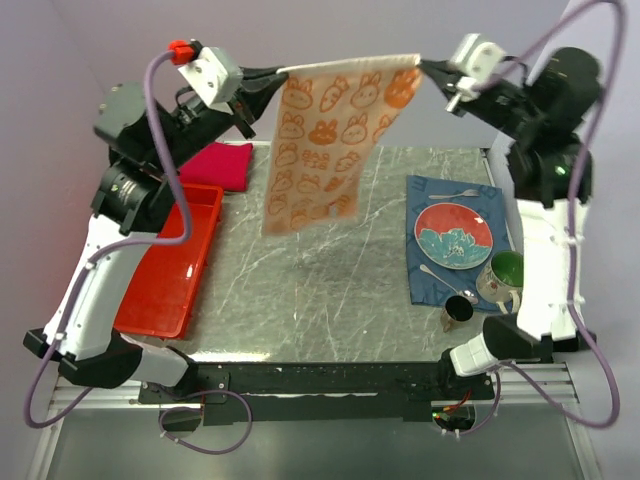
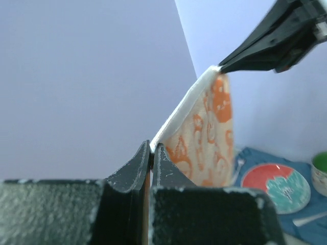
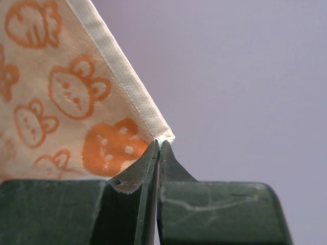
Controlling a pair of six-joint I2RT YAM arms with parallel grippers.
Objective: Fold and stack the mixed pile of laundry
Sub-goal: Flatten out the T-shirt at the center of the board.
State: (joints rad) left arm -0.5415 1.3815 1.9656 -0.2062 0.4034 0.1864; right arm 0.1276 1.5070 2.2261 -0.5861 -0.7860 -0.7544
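Top external view: the orange-and-white patterned cloth [image 1: 320, 140] hangs in the air, stretched by its upper hem between the left pincer [image 1: 283, 72] and the right pincer [image 1: 422, 62]. The rest of it droops free below both, over the table [image 1: 300, 290].
Why held so: most likely, taking the two top corners lets the cloth fall flat and unwrinkled, ready to be lowered and folded.
Left pincer: jaws pressed almost together on one hem corner, with only the cloth's thickness between them.
Right pincer: clamped the same way on the opposite corner, the white hem coming out just above its tips.
Crimson-magenta shirt [image 1: 220, 165]: lies on the table well below the left pincer, just beside the red tray [image 1: 165, 270]. It touches neither pincer.
Progress: apparently late, as the shirt already lies folded and the red tray looks empty.
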